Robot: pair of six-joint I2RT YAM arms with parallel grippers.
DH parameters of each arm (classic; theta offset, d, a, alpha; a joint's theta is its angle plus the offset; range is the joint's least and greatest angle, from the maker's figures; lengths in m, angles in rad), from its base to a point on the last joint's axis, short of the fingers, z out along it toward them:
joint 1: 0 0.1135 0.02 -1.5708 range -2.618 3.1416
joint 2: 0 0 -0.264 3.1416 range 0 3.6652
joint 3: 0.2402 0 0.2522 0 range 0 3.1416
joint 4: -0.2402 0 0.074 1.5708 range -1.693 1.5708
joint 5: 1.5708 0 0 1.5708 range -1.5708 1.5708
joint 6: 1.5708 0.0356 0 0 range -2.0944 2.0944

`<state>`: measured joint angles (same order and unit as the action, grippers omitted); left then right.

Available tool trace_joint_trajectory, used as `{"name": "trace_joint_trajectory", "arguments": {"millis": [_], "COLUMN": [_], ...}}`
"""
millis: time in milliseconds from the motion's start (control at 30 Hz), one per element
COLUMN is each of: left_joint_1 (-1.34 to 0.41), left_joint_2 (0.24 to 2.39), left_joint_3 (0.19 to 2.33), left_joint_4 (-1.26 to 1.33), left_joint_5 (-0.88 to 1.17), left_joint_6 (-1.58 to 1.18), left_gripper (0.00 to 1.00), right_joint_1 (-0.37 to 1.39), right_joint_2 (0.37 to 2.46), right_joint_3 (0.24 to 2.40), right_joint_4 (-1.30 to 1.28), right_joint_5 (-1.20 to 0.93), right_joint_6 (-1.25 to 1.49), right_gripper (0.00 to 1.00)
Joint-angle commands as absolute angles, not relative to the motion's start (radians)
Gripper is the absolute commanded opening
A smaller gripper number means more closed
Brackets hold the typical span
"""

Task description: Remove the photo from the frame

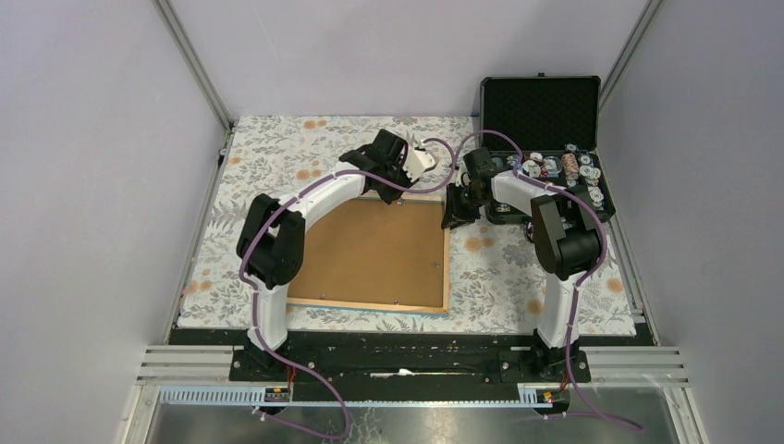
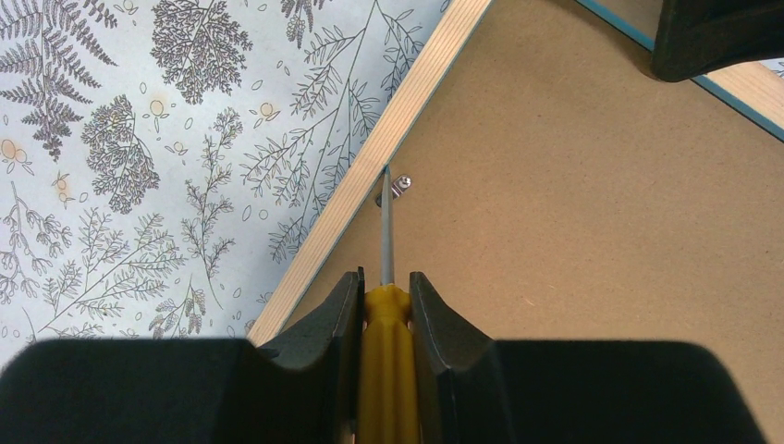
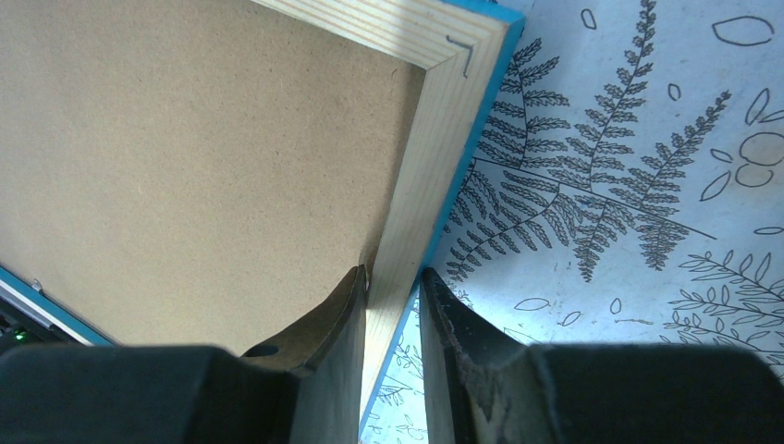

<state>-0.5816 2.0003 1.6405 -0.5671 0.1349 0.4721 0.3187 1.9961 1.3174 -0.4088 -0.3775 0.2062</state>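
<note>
Counting now: one frame [image 1: 379, 250] on the table, one screwdriver [image 2: 385, 370], one black case [image 1: 541, 111], one floral tablecloth [image 1: 277, 153], and two grippers, the left gripper [image 2: 386, 282] and the right gripper [image 3: 393, 277].

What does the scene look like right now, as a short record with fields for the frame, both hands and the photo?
frame: face down on the floral cloth, brown back up
left hand: shut on the yellow-handled screwdriver
screwdriver tip: at a small metal clip beside the wood rim
right hand: shut on the frame's wood rim near a corner
photo: not visible
black case: open, far right
</note>
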Motion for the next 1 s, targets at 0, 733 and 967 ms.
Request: {"name": "trace_joint_trajectory", "arguments": {"millis": [0, 733, 967], "left_joint_1": [-0.566, -0.579, -0.605], "left_joint_2": [1.988, 1.924, 1.904], "left_joint_3": [1.641, 1.558, 1.523], "left_joint_4": [-0.567, -0.595, -0.609], "left_joint_5": [0.104, 0.101, 0.124], "left_joint_6": [0.496, 0.525, 0.540], "left_gripper": [0.00, 0.00, 0.00], "right_joint_1": [0.317, 0.314, 0.308], "right_joint_2": [2.020, 2.051, 2.056], "right_joint_3": [1.328, 1.369, 1.370], "right_joint_4": [-0.467, -0.466, -0.467], "right_joint_5": [-0.345, -0.334, -0.331], "right_joint_6": [0.173, 0.192, 0.193], "right_gripper": [0.00, 0.00, 0.00]}}
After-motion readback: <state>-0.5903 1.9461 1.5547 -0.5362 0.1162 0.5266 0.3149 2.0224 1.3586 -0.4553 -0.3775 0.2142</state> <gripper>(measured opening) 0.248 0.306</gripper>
